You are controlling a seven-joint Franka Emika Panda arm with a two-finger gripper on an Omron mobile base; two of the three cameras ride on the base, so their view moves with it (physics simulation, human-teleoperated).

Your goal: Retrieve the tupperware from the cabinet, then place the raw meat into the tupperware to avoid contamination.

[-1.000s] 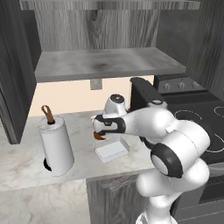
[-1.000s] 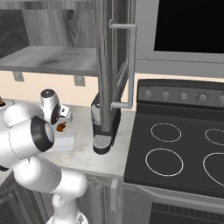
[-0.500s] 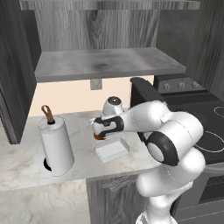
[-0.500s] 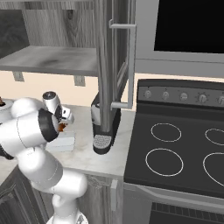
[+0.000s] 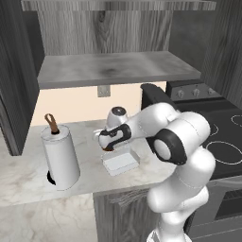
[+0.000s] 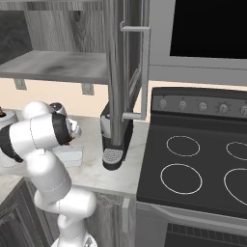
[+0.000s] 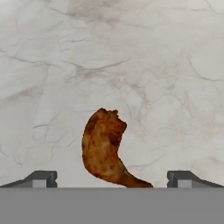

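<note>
Jaws spread wide, gripper point(image 7: 111, 179) low over marble table point(image 7: 166, 65). Raw meat point(image 7: 106, 148) lies on table between fingertips point(image 7: 41, 178), untouched. Tupperware point(image 5: 121, 161) on table just beside gripper, near paper-towel roll point(image 5: 60, 157). Cabinet point(image 5: 118, 68) open above.

1. cabinet point(image 6: 72, 67): door open, long bar handle point(image 6: 143, 72) facing the stove point(image 6: 193, 169).
2. white arm point(image 6: 41, 137): bent low over the marble counter point(image 6: 91, 171), left of a dark appliance point(image 6: 115, 140).
3. tupperware point(image 6: 71, 155): on the counter, partly hidden by the arm.
</note>
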